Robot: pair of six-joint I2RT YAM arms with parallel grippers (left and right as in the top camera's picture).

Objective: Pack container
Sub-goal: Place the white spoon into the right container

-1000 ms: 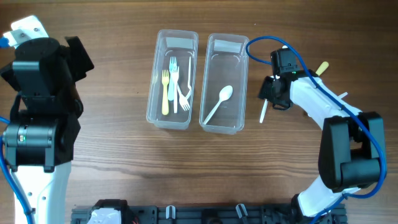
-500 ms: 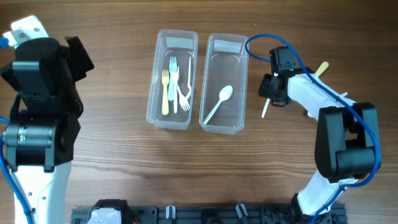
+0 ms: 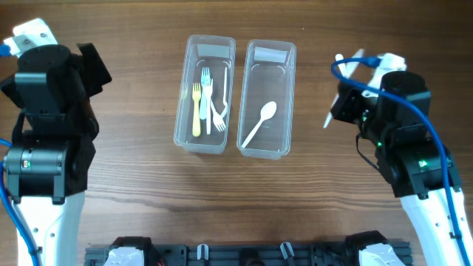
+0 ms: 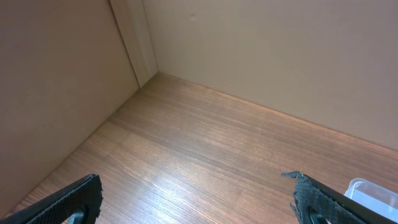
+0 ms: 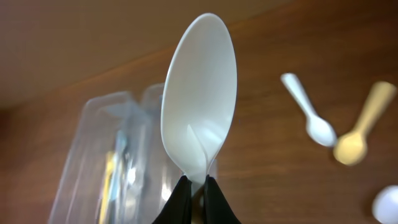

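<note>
The right gripper (image 5: 198, 186) clamped a white spoon (image 5: 199, 93) by its handle, aloft beside the right-hand container (image 3: 293, 96); that slim pinch risked it swivelling loose. On the left gripper (image 4: 196, 196), fingers stood apart

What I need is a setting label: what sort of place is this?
Probably a robotics lab bench, not a kitchen: a wooden table boxed in by plain panels, a left arm and right arm at it, and plastic forks in the left container, a spoon in the right container.
</note>
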